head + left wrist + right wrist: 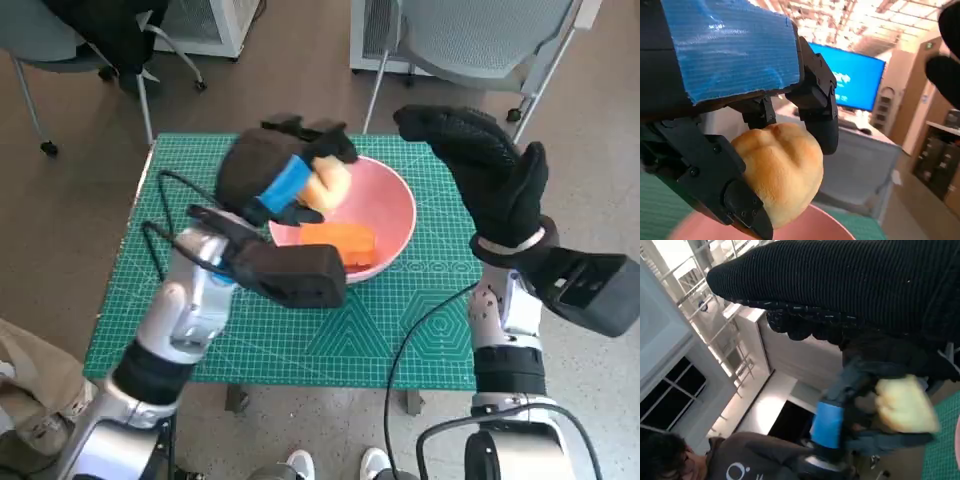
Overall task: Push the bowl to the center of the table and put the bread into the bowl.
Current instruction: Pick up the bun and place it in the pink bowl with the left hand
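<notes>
Left hand (285, 185) holds the bread (330, 183) over the pink bowl (392, 215).
Head view: bowl mid-table on green mat (330, 340), orange item (345, 243) inside; right hand (480, 165) raised beside it, fingers curled together, holding nothing. Left wrist view: black fingers (815, 107) clamp the bread (780, 170) above the rim (825, 227). Right wrist view: glove (855, 285) above; bread (905, 405) blurred; person (735, 460) nearby.

Glossy pink bowl (385, 215), matt knitted glove (490, 175), smooth-crusted bread (780, 172).
</notes>
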Tool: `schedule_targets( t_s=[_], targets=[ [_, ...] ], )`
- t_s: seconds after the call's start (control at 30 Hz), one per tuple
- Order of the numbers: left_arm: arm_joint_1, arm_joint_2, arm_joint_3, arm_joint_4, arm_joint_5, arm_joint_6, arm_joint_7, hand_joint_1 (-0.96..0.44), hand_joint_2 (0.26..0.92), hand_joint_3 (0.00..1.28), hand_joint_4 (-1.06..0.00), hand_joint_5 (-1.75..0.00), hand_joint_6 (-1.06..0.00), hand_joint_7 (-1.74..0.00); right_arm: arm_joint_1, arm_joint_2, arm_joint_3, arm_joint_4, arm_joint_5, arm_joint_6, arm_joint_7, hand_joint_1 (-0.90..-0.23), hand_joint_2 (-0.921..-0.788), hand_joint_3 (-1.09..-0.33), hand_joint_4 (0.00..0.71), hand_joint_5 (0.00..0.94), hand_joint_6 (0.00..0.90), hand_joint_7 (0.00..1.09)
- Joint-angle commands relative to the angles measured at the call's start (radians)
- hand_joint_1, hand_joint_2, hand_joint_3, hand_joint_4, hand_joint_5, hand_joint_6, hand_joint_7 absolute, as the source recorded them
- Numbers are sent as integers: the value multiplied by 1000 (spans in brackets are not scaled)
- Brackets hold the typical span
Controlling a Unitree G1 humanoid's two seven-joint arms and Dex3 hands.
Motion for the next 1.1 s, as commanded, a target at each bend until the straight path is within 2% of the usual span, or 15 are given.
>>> schedule_targets(
  t_s=[0.03, 0.23, 0.33, 0.4, 0.43, 0.47, 0.5, 0.57, 0.63, 0.67, 0.8, 0.97, 1.1],
  targets=[
    [-39, -26, 6, 74, -8, -73, 79, 1, 919, 42, -704, -1175, -670, -1099, 4, 1, -6, 14, 2, -2, 9, -707, -921, -811, 27, 1, 0, 246],
    [-53, -37, 2, 149, -3, -125, 120, 1, 920, 53, -676, -1225, -675, -1074, 7, -1, -9, 12, -1, -1, 6, -707, -921, -809, 28, 1, -1, 253],
    [-57, -43, 5, 178, -20, -144, 111, 1, 920, 61, -665, -1247, -667, -1071, 12, -1, -8, 3, -3, 1, 2, -706, -921, -808, 28, 1, -1, 256],
    [-57, -42, 3, 181, -25, -129, 73, 1, 920, 79, -646, -1268, -647, -1088, 13, -2, -9, 2, -5, 0, 0, -706, -921, -808, 29, 1, -1, 258],
    [-56, -40, 2, 180, -27, -121, 55, -124, 921, 146, -533, -1096, -579, -1220, 13, -2, -9, 1, -6, 0, -1, -706, -921, -808, 29, 1, -1, 259],
    [-54, -37, -2, 177, -27, -110, 33, -203, 921, 194, -474, -955, -529, -1311, 13, -2, -9, 1, -7, 1, -2, -706, -921, -808, 29, 1, -1, 259],
    [-52, -35, -3, 175, -26, -103, 20, -176, 894, 194, -412, -853, -462, -1190, 13, -3, -9, 1, -7, 1, -3, -706, -921, -808, 29, 1, -1, 260],
    [-46, -28, -10, 163, -15, -88, -7, -136, 849, 130, -295, -415, -369, -672, 12, -3, -9, 1, -8, 2, -4, -706, -921, -808, 30, 2, -1, 260],
    [-41, -19, -16, 148, -1, -76, -30, -140, 843, 78, -243, -215, -348, -423, 14, -4, -9, -2, -9, 3, -5, -706, -921, -808, 30, 2, -1, 261],
    [-42, -11, -21, 144, 7, -72, -45, -188, 839, 56, -177, -138, -311, -311, 14, -4, -9, -1, -11, 3, -6, -706, -921, -808, 30, 2, -1, 261],
    [-44, 3, -25, 142, 20, -71, -68, -335, 840, 25, -51, -30, -243, -139, 13, -4, -8, -1, -14, 2, -10, -706, -921, -808, 31, 2, -1, 262],
    [-47, 12, -17, 161, 11, -90, -65, -468, 852, 19, -8, -4, -210, -85, 12, -3, -6, 1, -19, 2, -15, -706, -921, -807, 32, 2, -1, 263],
    [-38, 16, 1, 166, -20, -115, -56, -520, 866, 19, -1, 0, -190, -66, 15, -3, -3, -7, -20, 4, -19, -706, -921, -807, 33, 2, -1, 264]
  ],
)
